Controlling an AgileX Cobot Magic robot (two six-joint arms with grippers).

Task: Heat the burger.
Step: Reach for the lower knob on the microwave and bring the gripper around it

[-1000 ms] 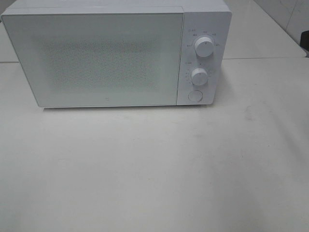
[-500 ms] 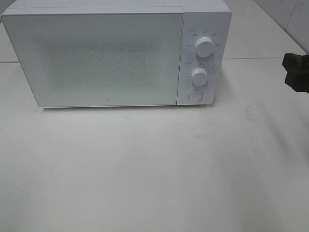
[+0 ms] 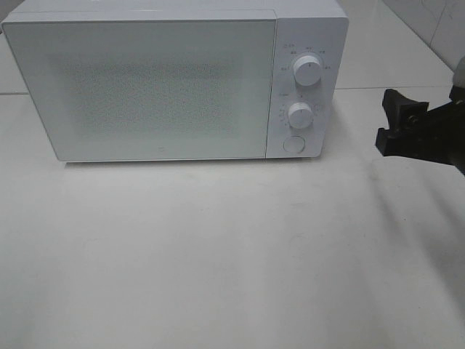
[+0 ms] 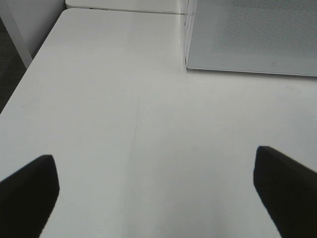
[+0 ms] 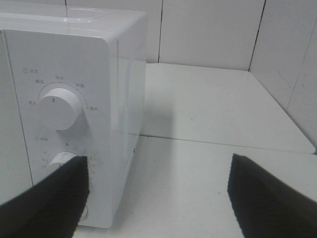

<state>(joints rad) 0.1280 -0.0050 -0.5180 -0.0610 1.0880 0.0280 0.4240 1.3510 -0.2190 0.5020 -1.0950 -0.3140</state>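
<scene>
The burger is not in view in any frame. The white microwave (image 3: 145, 87) stands at the back of the table with its door shut. Its control panel has an upper knob (image 3: 308, 73), a lower knob (image 3: 299, 115) and a round button (image 3: 293, 144). My right gripper (image 3: 385, 120) is open and empty, to the right of the panel and apart from it. In the right wrist view (image 5: 158, 198) its fingers frame the microwave's right corner (image 5: 124, 99) and bare table. My left gripper (image 4: 156, 193) is open and empty over bare table, short of the microwave's left front corner (image 4: 188, 64).
The white table (image 3: 218, 254) spreads in front of the microwave. Its left edge (image 4: 20, 84) drops to a dark floor. A white tiled wall (image 5: 208, 29) stands behind, and a second table surface (image 5: 213, 104) lies to the right rear.
My right gripper has come in from the right edge of the high view and moved left toward the control panel. The microwave has not moved.
</scene>
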